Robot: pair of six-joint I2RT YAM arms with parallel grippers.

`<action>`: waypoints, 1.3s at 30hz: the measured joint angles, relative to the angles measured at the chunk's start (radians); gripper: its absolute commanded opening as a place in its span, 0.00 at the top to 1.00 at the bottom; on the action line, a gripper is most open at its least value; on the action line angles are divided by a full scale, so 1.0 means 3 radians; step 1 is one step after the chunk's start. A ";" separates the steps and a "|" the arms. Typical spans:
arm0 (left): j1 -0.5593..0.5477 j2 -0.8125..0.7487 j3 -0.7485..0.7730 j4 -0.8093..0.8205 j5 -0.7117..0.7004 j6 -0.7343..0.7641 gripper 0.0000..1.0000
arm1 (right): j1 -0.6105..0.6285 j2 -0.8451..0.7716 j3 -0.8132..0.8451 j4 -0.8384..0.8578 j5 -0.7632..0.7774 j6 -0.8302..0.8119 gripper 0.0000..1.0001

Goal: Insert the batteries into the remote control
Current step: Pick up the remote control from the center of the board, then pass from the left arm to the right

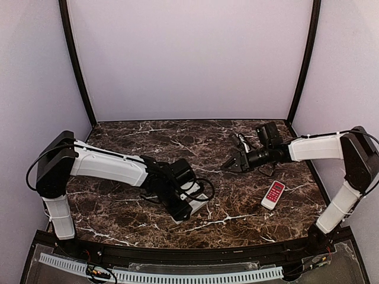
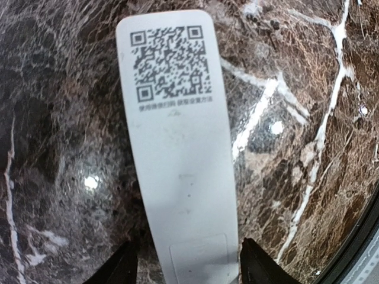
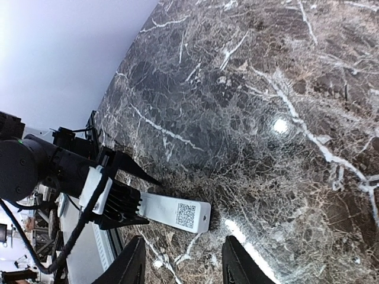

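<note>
The remote control [image 2: 177, 148] lies on the marble table with its back up, a QR code at its far end and a rectangular cover outline at the end near me. My left gripper [image 2: 188, 266] is open and straddles that near end, one finger on each side, with a gap on the left side. The top view shows the left gripper [image 1: 180, 204] low over the remote control [image 1: 198, 200] near the table's front. My right gripper [image 1: 228, 165] hangs open and empty above the table's middle right, looking at the remote control [image 3: 177, 214]. No batteries show in any view.
A shorter red-and-white remote [image 1: 273, 194] lies at the right, near the right arm. Light walls with black corner posts [image 1: 77, 65] close the table at the back and sides. A black rail [image 1: 177, 254] runs along the front edge.
</note>
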 measured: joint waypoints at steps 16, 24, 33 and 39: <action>0.0071 -0.0089 0.0226 0.0089 -0.0075 0.0164 0.85 | -0.0464 -0.0938 -0.0256 0.0596 -0.0043 -0.0022 0.25; 0.0319 -0.1263 0.0095 0.1090 0.0397 0.0362 0.83 | -0.0460 -0.1150 -0.0167 0.1293 -0.0450 0.0146 0.21; 0.0329 -0.1714 -0.0245 0.2272 0.0970 0.0394 0.82 | 0.0075 -0.1005 0.0045 0.2190 -0.0874 0.0460 0.22; 0.0329 -0.1699 -0.0421 0.2623 0.1225 0.0205 0.82 | 0.0408 -0.0801 0.0328 0.2468 -0.0997 0.0505 0.25</action>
